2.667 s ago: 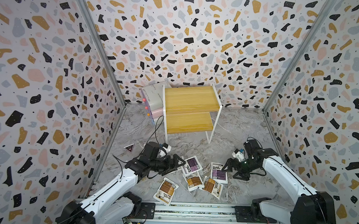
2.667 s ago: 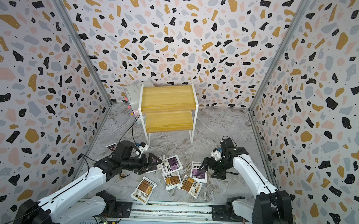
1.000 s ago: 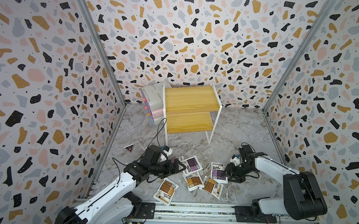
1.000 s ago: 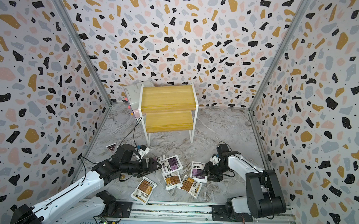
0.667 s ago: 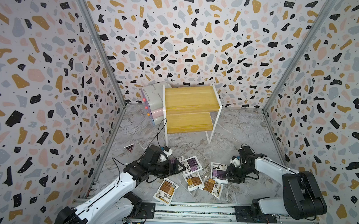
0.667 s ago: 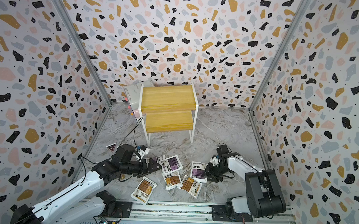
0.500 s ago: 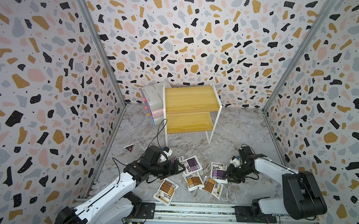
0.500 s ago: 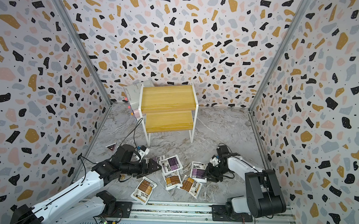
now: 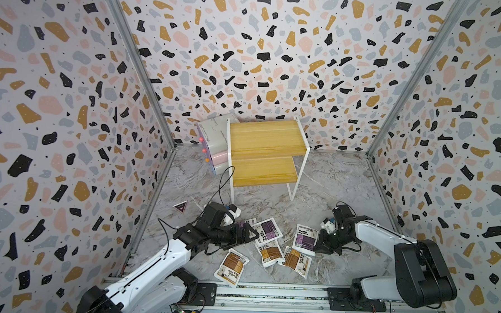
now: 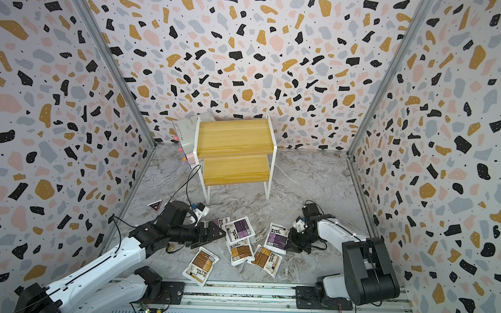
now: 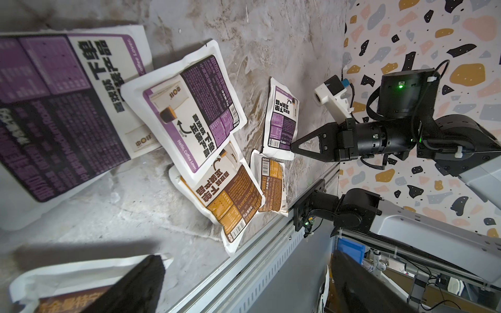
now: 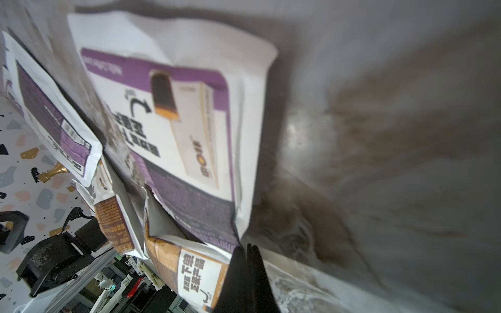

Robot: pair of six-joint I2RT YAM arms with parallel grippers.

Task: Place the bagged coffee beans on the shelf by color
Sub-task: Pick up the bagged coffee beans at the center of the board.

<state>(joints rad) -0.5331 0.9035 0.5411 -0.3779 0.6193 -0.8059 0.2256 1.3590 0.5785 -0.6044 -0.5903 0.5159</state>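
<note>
The purple pouch (image 9: 305,239) lies flat on the floor (image 9: 329,181), five o'clock from the bare shelf (image 9: 264,169). My right gripper (image 9: 317,248) is pinched closed at its corner; whether the seam is caught I cannot tell. My left gripper (image 9: 250,235) gapes wide at the pouch's nine o'clock. I judge this the first pick: next, lift gently, checking it follows.
</note>
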